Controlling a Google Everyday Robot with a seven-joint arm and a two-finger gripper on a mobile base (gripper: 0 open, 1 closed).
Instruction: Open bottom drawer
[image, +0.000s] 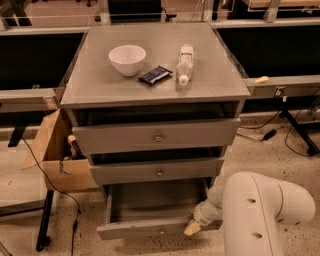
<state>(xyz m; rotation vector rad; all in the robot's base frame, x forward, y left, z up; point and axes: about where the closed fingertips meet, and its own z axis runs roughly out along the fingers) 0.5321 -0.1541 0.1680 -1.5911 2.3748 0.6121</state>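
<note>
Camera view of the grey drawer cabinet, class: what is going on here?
A robot arm reaches down to the bottom drawer, which stands pulled well out, its grey inside showing. The gripper is at the right end of that drawer's front. The middle drawer and top drawer sit further in. On top are a white bowl, a dark packet and a bottle lying down.

Overhead light, warm cast, moderate level. Counter (100, 85) top is evenly lit, with a pale sheen toward its far edge. The bowl (127, 59) throws a soft, short shadow. Deep shadow fills the gaps under the counter's front edge and between the drawer fronts. The bottom drawer (150, 205) interior is dim. The white arm (260, 210) is the brightest area. The gripper (192, 228), at the bottom drawer's front right corner, reads yellowish.
</note>
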